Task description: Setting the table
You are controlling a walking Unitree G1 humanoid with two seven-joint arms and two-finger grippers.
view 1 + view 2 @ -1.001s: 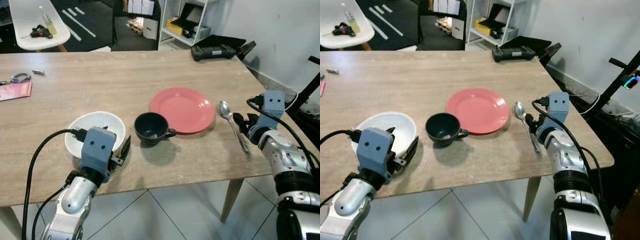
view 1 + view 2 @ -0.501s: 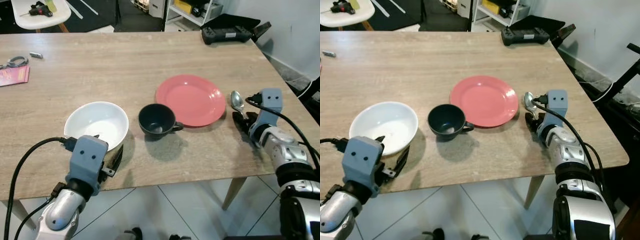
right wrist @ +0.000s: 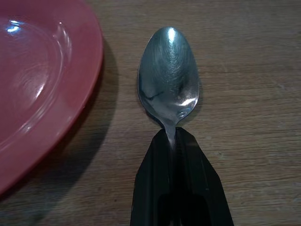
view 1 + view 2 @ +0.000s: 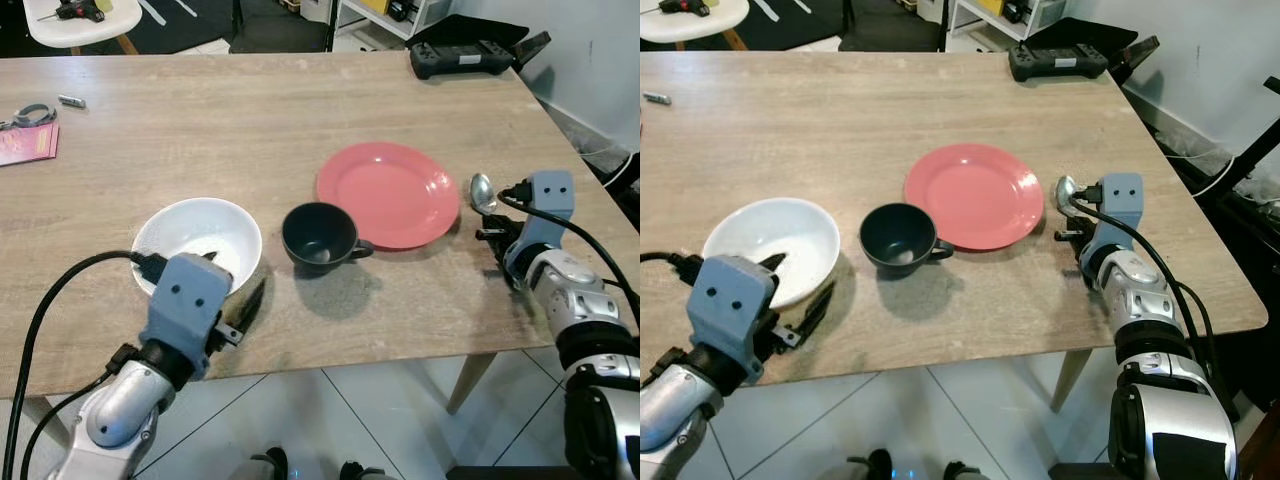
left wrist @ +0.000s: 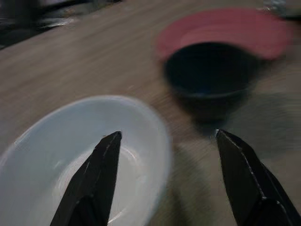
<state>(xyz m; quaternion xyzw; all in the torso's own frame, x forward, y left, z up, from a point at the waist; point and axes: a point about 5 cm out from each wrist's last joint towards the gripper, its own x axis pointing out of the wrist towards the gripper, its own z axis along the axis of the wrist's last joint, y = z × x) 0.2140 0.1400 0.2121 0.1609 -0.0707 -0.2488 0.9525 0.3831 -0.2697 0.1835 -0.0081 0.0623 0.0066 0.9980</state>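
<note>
A white bowl sits at the table's front left, with a dark cup and a red plate to its right. My left gripper is open and low at the bowl's near right rim, one finger over the bowl and the other outside it. A metal spoon lies just right of the plate. My right gripper is shut on the spoon's handle close behind its bowl, down at the tabletop.
A black controller and case lie at the table's far right corner. A red booklet and small items sit at the far left. The table's front edge runs just below both arms, above tiled floor.
The head camera has shifted over the table. My right gripper has come down and shut on the spoon's handle. My left gripper has come closer to the white bowl's rim.
</note>
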